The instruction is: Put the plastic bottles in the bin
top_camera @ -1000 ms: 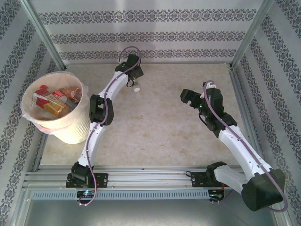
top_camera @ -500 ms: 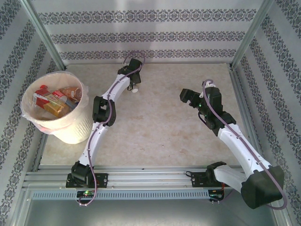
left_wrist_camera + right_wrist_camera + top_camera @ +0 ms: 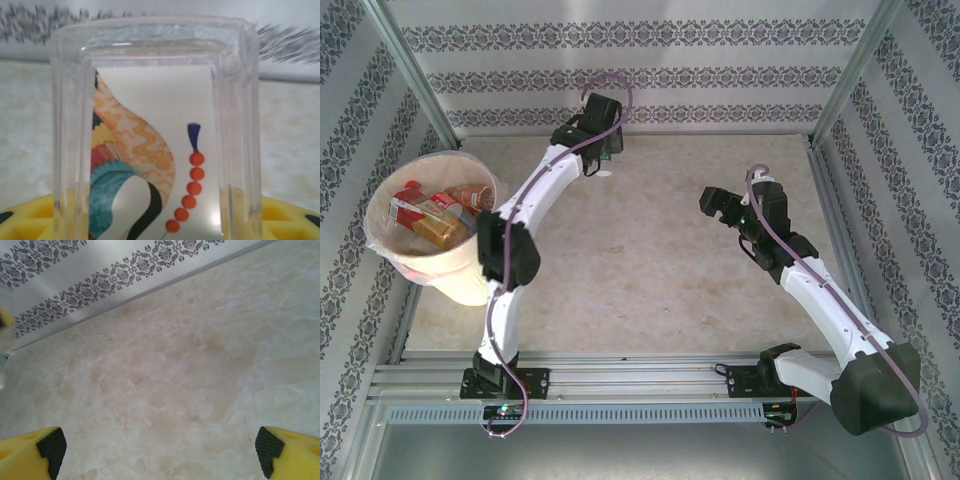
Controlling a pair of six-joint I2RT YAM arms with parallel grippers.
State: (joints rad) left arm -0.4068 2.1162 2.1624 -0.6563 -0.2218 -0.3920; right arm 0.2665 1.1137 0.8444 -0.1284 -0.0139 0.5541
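Clear plastic bottle (image 3: 155, 125), clamped between the left hand's (image 3: 600, 158) yellow fingers (image 3: 25, 217) near the tabletop's (image 3: 650, 270) far edge, bin (image 3: 470, 285) of bottles (image 3: 440, 222) well apart at left, right hand (image 3: 157, 447) spread wide above the tabletop

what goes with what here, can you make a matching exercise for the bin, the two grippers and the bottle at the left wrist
Column one
1. bin
2. left gripper
3. right gripper
4. clear bottle

Column two
A. fingers wide open above bare table
B. white label with a string of orange beads
C. at the left side of the table, with several bottles inside
D. closed on a bottle near the table's far edge

Pairs: 1-C, 2-D, 3-A, 4-B
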